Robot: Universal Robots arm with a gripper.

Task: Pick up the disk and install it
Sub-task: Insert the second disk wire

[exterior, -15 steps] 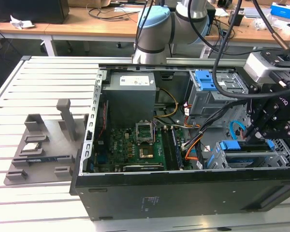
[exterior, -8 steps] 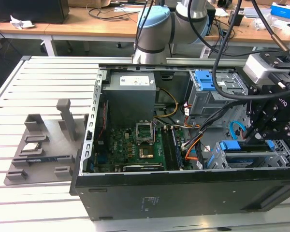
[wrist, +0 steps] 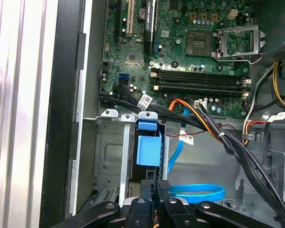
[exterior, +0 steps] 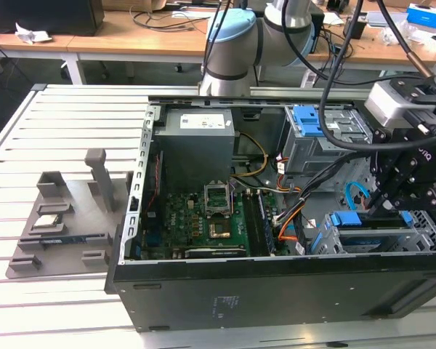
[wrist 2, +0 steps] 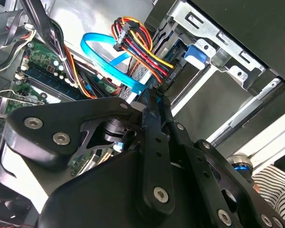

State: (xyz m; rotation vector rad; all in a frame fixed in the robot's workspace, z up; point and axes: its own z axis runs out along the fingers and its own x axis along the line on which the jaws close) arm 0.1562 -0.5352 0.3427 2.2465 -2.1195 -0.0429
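The black two-fingered gripper (exterior: 385,205) hangs directly over the silver sheet-metal drive cage (exterior: 429,233), which sits in a corner of the open black computer case (exterior: 276,294). In both wrist views its fingers (wrist: 162,186) are drawn together with hardly a slit between them, and nothing can be seen clamped there (the tips themselves are just above the cage's open side). The disk in its bright blue plastic carrier frame (wrist: 148,149) stands in a slot of the cage; only the blue frame and its tab show, since the silver body is hidden inside the slot. In the second wrist view the blue tab (wrist 2: 197,54) pokes out from the cage's rails, a little beyond the fingertips (wrist 2: 154,95). Whether the tips touch the carrier cannot be told.

A flat light-blue ribbon cable (wrist: 199,192) loops on the case floor just beside the cage, and a bundle of red, yellow and orange wires (wrist 2: 137,47) runs past the cage. The green motherboard (wrist: 190,42) lies farther from the cage, inside the same case. Well apart from the cage, outside the case, a grey plastic fixture tray (exterior: 65,225) carries a small square silver chip (exterior: 49,220).
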